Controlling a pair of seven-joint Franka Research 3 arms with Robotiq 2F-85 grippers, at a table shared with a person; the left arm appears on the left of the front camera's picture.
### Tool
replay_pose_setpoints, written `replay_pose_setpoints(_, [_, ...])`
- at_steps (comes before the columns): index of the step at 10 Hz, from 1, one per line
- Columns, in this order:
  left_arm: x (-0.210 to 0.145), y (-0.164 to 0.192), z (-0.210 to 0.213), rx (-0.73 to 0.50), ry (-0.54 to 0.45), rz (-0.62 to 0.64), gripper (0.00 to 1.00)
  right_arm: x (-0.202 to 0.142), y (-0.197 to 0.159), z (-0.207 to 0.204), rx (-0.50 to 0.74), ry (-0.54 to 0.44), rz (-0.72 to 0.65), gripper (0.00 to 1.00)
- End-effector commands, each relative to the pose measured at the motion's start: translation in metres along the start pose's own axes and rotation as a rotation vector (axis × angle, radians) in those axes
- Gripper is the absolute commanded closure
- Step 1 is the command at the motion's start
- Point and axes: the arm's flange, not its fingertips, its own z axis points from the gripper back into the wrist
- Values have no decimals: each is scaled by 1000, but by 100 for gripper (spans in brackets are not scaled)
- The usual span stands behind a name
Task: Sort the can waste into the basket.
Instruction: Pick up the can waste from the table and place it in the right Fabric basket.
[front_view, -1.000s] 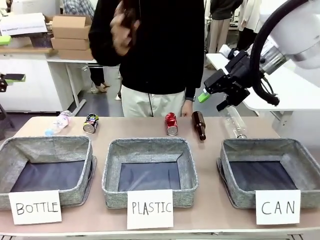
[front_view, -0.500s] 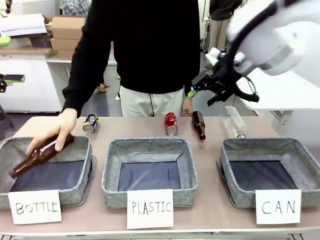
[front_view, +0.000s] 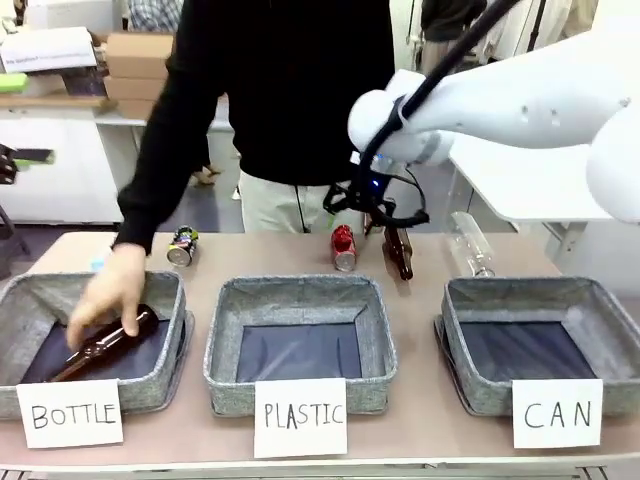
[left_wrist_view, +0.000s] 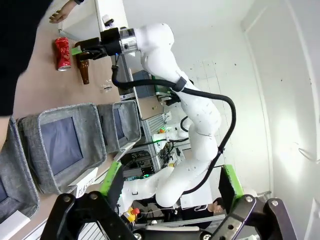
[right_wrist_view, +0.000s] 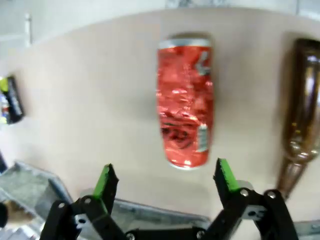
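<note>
Can waste here means two crushed drink cans lying on their sides at the far edge of the surface. The red can is shiny and creased, with a silver end. It lies just beside a brown bottle without touching it. The black printed can lies well to the left. The basket marked CAN stands at the near right and holds nothing. Expect thin, light metal that is stiff enough to pinch yet easily dented further, with a glossy skin that may slip. Take hold across the middle of the red body, pads on the two long sides, clear of the bottle. The right end effector hovers over the red can, spread wide and gripping nothing. The left end effector is likewise spread and empty, raised away from the surface
</note>
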Motion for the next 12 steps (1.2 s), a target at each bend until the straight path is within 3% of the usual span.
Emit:
replay_pose_setpoints(1, [1, -2, -1, -25, -7, -23, 0, -8, -17, 10, -3, -37, 4, 0])
replay_pose_setpoints(2, [1, -2, -1, -25, -7, -23, 0, -8, -17, 10, -3, -37, 4, 0])
replay_pose_setpoints(3, [1, -2, -1, -25, -7, -23, 0, 1, 5, -3, 2, 4, 4, 0])
replay_pose_setpoints(4, [1, -2, -1, -25, -7, -23, 0, 9, 10, -18, -122, 9, 9, 0])
replay_pose_setpoints(8, [1, -2, -1, -25, -7, -23, 0, 28, 13, -54, -183, 6, 10, 0])
replay_pose_setpoints(12, [1, -2, -1, -25, -7, -23, 0, 28, 13, -62, -223, 23, 15, 0])
